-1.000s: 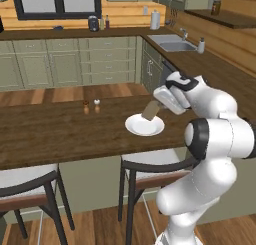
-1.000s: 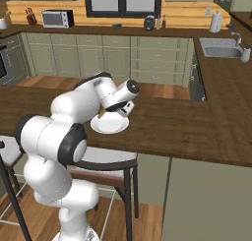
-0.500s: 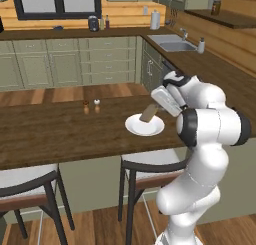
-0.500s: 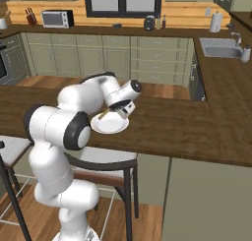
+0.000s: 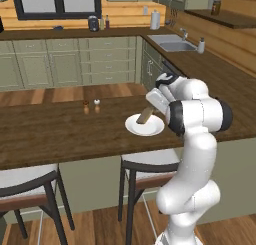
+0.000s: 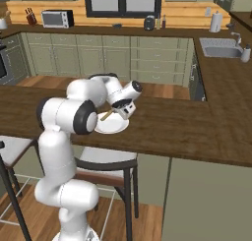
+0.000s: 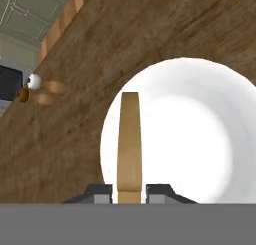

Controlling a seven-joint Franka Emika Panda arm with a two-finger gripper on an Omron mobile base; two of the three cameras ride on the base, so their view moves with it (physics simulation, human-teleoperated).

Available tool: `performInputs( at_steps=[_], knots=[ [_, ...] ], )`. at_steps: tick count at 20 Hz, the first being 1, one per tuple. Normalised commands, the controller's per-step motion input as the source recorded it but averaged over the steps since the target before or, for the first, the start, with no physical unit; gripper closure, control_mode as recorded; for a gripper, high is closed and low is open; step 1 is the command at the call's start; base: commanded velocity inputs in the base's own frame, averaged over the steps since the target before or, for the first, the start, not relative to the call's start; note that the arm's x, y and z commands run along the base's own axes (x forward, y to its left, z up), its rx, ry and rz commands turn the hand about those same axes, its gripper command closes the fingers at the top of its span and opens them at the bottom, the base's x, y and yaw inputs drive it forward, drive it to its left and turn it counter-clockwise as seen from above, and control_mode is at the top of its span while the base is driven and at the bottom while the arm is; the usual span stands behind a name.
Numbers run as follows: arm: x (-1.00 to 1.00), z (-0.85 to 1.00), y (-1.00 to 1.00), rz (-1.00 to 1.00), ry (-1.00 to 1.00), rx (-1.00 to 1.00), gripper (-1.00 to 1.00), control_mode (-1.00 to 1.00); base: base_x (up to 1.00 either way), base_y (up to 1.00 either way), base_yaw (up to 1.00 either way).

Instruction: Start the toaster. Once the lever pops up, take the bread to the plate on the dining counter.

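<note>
- Hand view puts the bread (image 7: 129,144) at lower centre, seen edge-on as a narrow tan strip standing between the two dark fingertips (image 7: 104,193), which press against its sides; the gripper (image 7: 129,194) is clamped on the bread.
- Behind the slice in that view, the plate (image 7: 200,139) spreads across the centre and right of the frame, resting on the dining counter (image 7: 150,34); whether the slice's far end touches the plate cannot be told here.
- At the left edge of the hand view, two small shakers (image 7: 31,84), one white-topped and one brown, stand on the wood, well apart from the plate.
- Left base view shows the plate (image 5: 134,127) near the middle of the frame on the dining counter (image 5: 60,134), with the bread (image 5: 145,115) tilted over it, its lower end down at the plate and its upper end in the gripper (image 5: 151,107).
- Right base view has the plate (image 6: 111,126) left of centre, partly behind the arm, with the bread (image 6: 106,115) slanting above it as a thin tan sliver.
- Two stools (image 5: 145,165) stand under the counter's near edge in the lower part of the left base view.
</note>
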Motion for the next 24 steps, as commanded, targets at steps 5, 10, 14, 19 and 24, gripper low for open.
performInputs(
  at_steps=[5, 10, 14, 19, 24],
  knots=[
    [0.46, -0.38, 0.12, 0.0, 0.03, 0.0, 1.0, -1.0, 0.0, 0.0, 0.0],
    [0.34, -0.42, 0.04, 0.0, 0.01, 0.0, 1.0, -1.0, 0.0, 0.0, 0.0],
    [0.03, -0.57, 0.13, 0.0, 0.0, -0.01, 1.0, -1.0, 0.0, 0.0, 0.0],
    [-0.04, -0.61, 0.39, 0.0, 0.0, -0.07, -1.0, -1.0, 0.0, 0.0, 0.0],
    [-0.13, -0.34, 0.46, 0.0, 0.0, -0.07, -1.0, -1.0, 0.0, 0.0, 0.0]
  ],
)
